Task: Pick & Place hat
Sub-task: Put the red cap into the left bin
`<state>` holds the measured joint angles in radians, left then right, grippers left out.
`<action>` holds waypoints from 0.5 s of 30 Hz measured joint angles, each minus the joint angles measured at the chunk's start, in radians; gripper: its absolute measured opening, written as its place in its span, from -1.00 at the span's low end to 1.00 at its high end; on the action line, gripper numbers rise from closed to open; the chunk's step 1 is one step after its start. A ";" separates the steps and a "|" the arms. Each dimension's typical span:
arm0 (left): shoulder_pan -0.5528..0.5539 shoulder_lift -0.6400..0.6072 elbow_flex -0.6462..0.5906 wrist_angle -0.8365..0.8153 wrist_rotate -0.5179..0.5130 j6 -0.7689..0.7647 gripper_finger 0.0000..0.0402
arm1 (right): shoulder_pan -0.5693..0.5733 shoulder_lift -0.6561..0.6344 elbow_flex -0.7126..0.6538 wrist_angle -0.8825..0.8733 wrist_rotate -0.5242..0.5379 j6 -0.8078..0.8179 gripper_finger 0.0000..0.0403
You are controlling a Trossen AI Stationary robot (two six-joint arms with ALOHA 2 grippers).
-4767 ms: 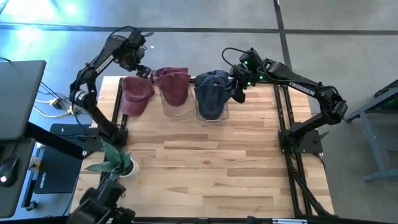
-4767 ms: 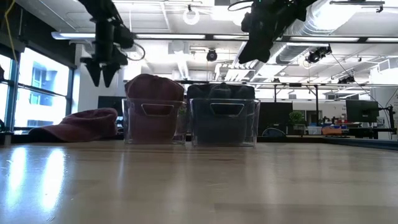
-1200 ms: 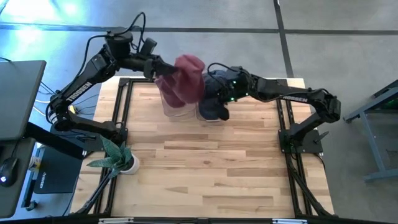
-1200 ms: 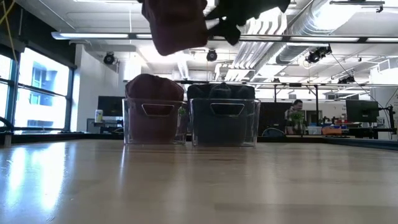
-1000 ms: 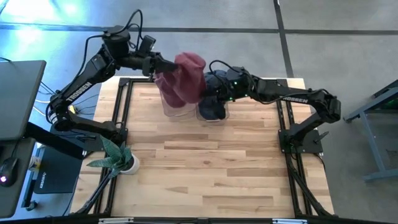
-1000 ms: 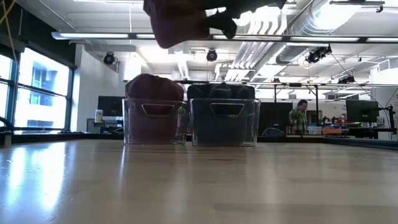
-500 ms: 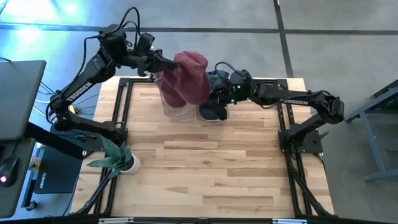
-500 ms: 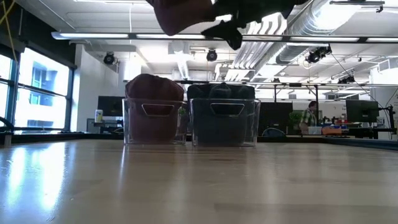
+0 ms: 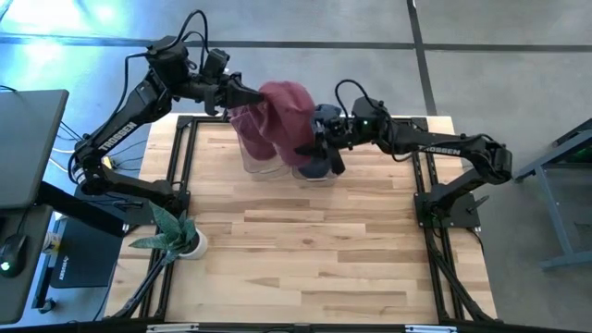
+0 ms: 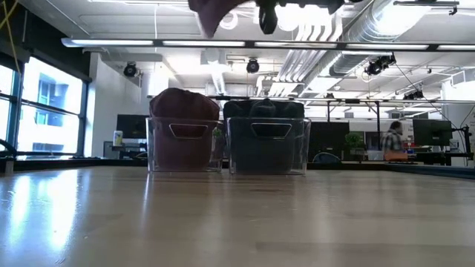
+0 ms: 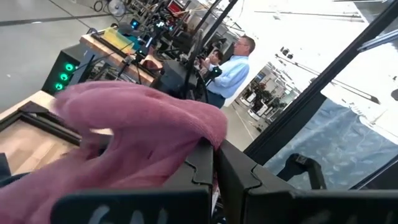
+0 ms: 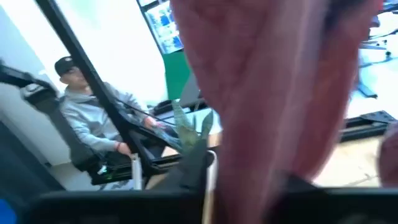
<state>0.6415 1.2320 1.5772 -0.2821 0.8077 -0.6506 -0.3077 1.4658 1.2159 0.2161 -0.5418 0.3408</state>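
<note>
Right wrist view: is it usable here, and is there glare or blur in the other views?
Right wrist view: the red hat fills it at close range, soft and out of focus. Low view: bright ceiling lights and windows backlight the two clear bins, and the tabletop shows sheen. Left wrist view: the background is washed out. High view: evenly lit.

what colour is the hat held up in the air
Dusty red hat, clearest in the high view.

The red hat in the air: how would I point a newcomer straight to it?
Start at the far edge of the wooden table, where two clear bins stand side by side, one holding red hats, one blue. The hat hangs above them, between the left claw and right claw. It is the only hat not in a bin.
</note>
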 joint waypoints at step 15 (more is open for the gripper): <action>0.069 0.000 0.001 0.109 0.125 0.100 -0.26 | -0.030 -0.026 0.181 -0.335 -0.244 -0.124 -0.95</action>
<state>0.7107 1.2318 1.5780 -0.1733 0.9323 -0.5505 -0.3374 1.4395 1.3970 -0.1187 -0.7856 0.2169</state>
